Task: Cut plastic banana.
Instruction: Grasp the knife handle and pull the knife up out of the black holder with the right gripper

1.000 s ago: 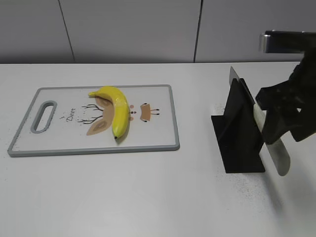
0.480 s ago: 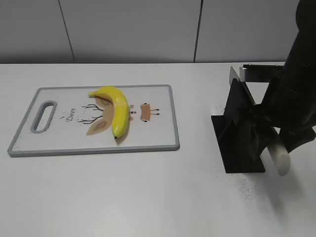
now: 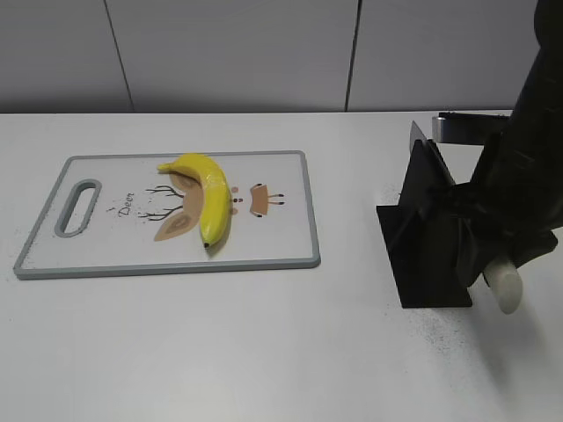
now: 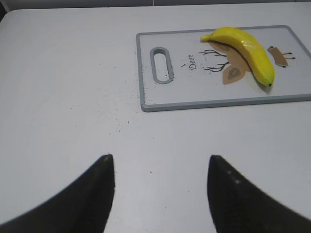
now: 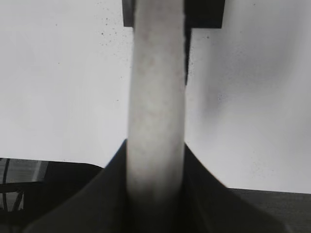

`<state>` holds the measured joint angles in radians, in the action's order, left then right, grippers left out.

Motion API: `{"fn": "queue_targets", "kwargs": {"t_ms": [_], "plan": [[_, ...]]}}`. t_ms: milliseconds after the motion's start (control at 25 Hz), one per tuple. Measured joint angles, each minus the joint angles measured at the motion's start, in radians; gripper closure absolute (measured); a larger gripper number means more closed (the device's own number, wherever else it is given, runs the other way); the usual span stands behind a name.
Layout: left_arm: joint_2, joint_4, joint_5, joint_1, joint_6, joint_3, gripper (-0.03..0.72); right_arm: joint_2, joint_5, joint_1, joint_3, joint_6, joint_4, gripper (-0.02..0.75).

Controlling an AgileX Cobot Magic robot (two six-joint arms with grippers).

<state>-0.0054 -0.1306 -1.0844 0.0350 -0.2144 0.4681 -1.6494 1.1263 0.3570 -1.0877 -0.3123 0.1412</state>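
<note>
Well, the white table [image 3: 264,352] carries a grey-rimmed cutting board [image 3: 281,237] at about nine o'clock, and the yellow plastic banana [image 3: 208,195] lies curved across its printed middle, untouched. Over at three o'clock the right gripper [image 5: 155,170] is clamped on the pale handle of a knife [image 3: 505,288] just beside the black knife stand [image 3: 427,237]. The left gripper [image 4: 160,187] hovers just left of centre above bare table, its jaws wide apart and holding nothing.

The banana [image 3: 208,193] is yellow, curved and whole, lying flat near the middle of the board [image 3: 281,251], stem toward the far edge. The knife [image 3: 505,286], pale-handled, is held at the right, beside the black stand [image 3: 422,237].
</note>
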Motion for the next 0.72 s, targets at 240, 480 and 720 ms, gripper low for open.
{"fn": "queue_targets", "kwargs": {"t_ms": [240, 480, 720], "plan": [[0.000, 0.000, 0.000, 0.000, 0.000, 0.000, 0.099, 0.111, 0.012, 0.000, 0.000, -0.012, 0.002, 0.575], [0.000, 0.000, 0.000, 0.000, 0.000, 0.000, 0.099, 0.215, 0.034, 0.000, -0.008, -0.018, 0.001, 0.575], [0.000, 0.000, 0.001, 0.000, 0.000, 0.000, 0.099, 0.261, 0.092, 0.000, -0.111, -0.015, -0.048, 0.575]]}}
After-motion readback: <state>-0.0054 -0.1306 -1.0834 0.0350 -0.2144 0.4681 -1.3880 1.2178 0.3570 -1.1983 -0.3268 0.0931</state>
